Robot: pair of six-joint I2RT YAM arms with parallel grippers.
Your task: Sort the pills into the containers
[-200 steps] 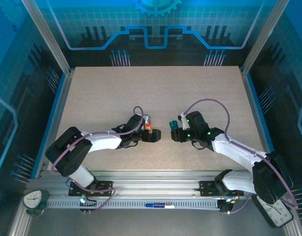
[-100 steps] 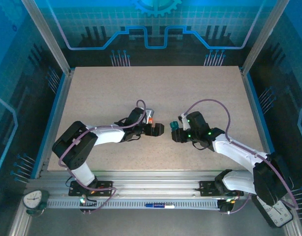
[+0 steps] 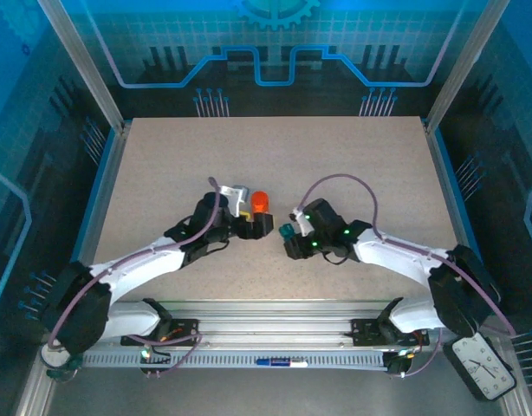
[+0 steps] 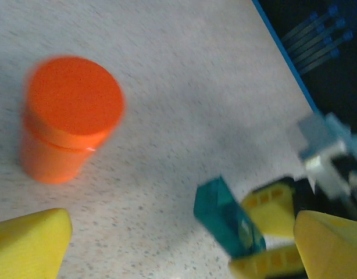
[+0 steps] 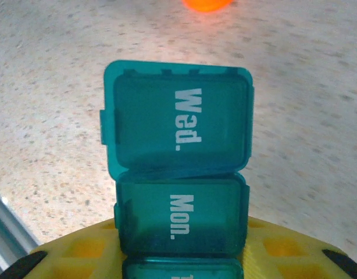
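Two grippers meet just beside the bottle (image 3: 261, 202). The right gripper (image 5: 181, 258) is clenched on the containers (image 5: 181, 174), a strip that looks light, stiff and slick, best pinched across its sides. The left gripper (image 3: 267, 224) gapes empty, nearer the bottle.

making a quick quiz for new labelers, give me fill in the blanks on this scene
The teal pill organizer is held by the ___ gripper. Its cell farthest from that gripper reads ___. The next cell inward reads ___. The capped bottle standing upright on the table is coloured ___.
Missing words: right; Wed.; Mon.; orange.
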